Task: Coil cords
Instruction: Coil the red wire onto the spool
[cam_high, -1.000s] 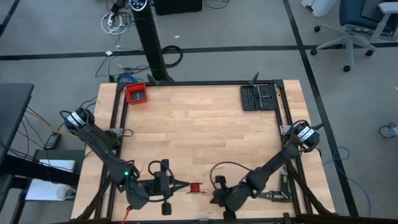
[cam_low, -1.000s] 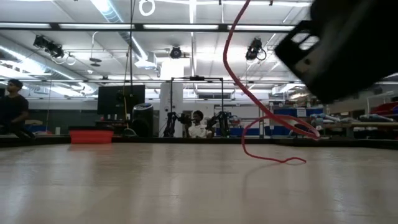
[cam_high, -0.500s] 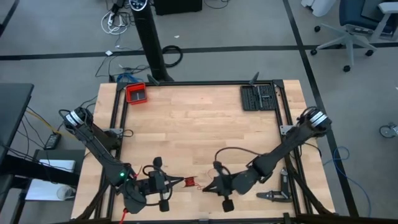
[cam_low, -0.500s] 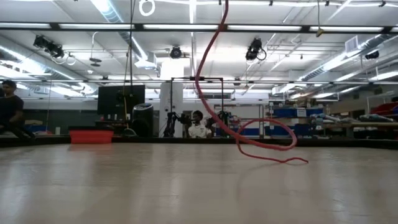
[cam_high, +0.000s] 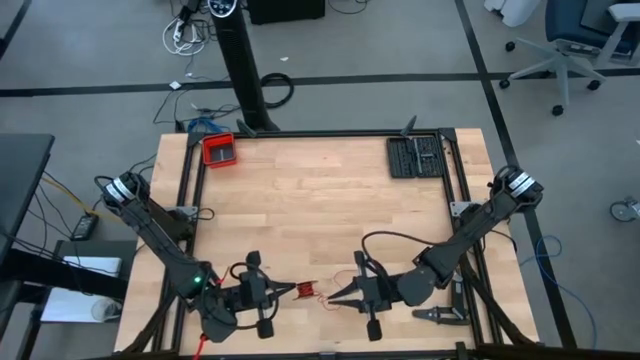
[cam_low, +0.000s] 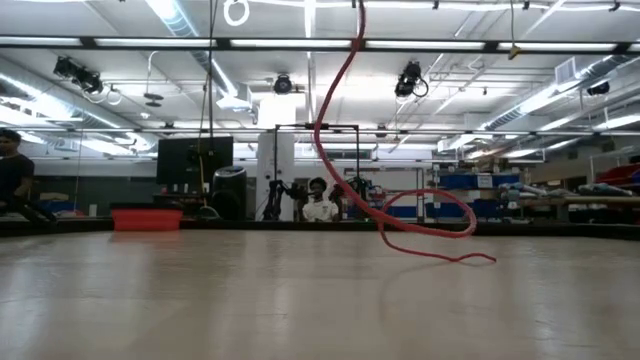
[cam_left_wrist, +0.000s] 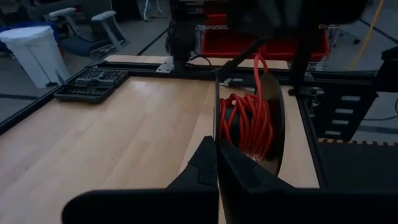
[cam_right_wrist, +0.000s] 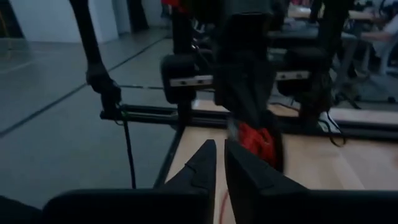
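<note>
Pinching red cord bundle (cam_high: 308, 291) — left fingers (cam_high: 292, 290), right fingers (cam_high: 334, 299) seemingly parted.

Near the table's (cam_high: 330, 205) front edge, the cord bundle (cam_high: 308, 291) sits between the left gripper (cam_high: 288, 291) and the right gripper (cam_high: 334, 300). A tray (cam_high: 219, 150) occupies the far left corner, a tool case (cam_high: 415, 156) the far right.

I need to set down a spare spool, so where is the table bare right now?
Bare wood runs between the red rectangular tray and the black socket set tray, and across the middle. The front edge is crowded: left hand, thin red cord bundle, right hand.
</note>
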